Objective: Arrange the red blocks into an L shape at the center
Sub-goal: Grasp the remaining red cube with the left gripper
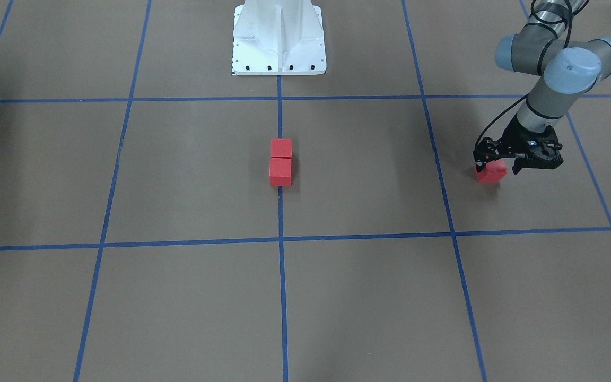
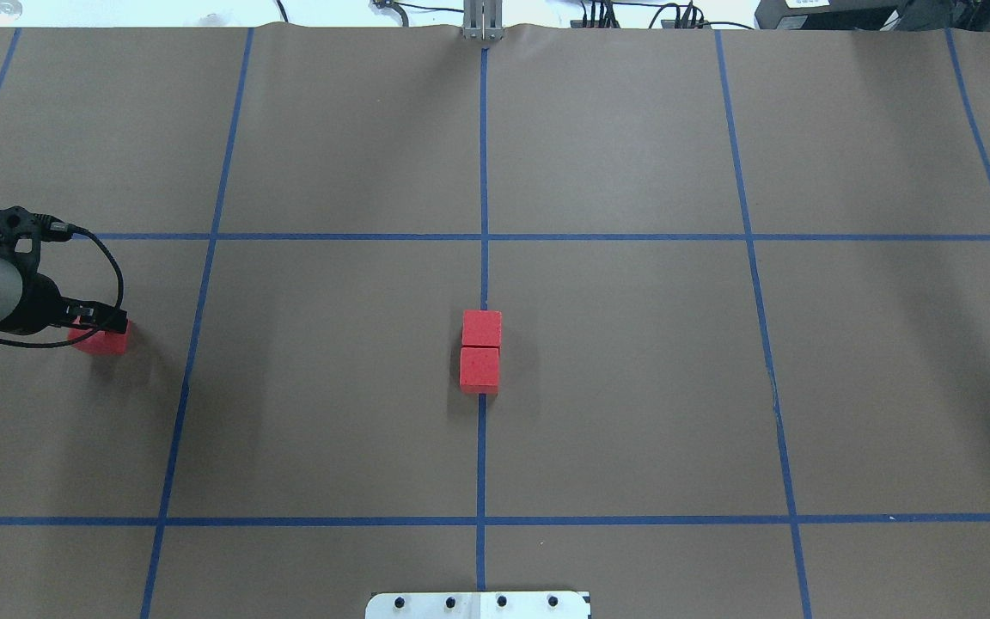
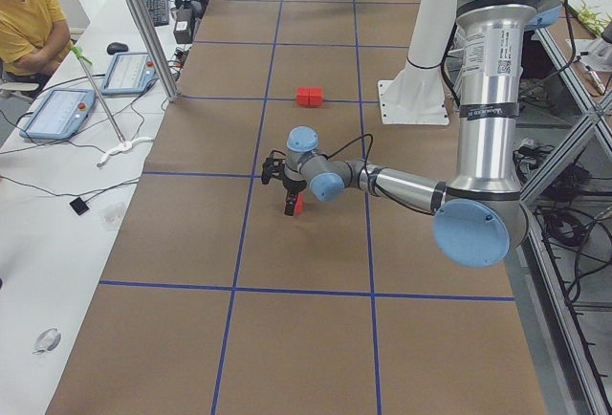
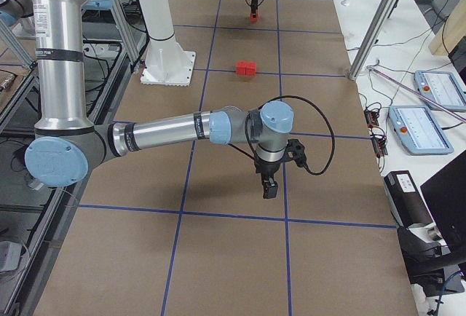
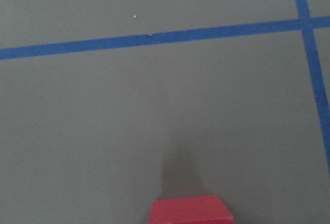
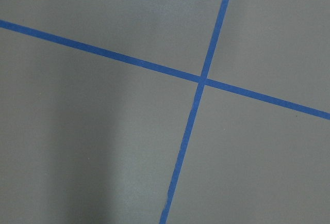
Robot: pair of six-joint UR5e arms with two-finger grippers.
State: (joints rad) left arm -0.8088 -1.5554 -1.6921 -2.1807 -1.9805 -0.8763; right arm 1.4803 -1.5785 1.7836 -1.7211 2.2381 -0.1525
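Centrally, two red blocks (image 2: 481,352) lie touching on the middle line of the table (image 2: 632,413). The third block (image 1: 492,174) sits well apart under the left tool (image 1: 496,170), which straddles it, perhaps pinching it; I cannot tell. The overhead view half hides this block and the wrist view crops it. The right tool (image 4: 270,187) shows only from the side, so its opening is unclear.

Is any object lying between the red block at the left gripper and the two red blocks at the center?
Nothing visible. Between the lone red block at the left gripper and the centre pair lies only bare table paper with one blue tape line.
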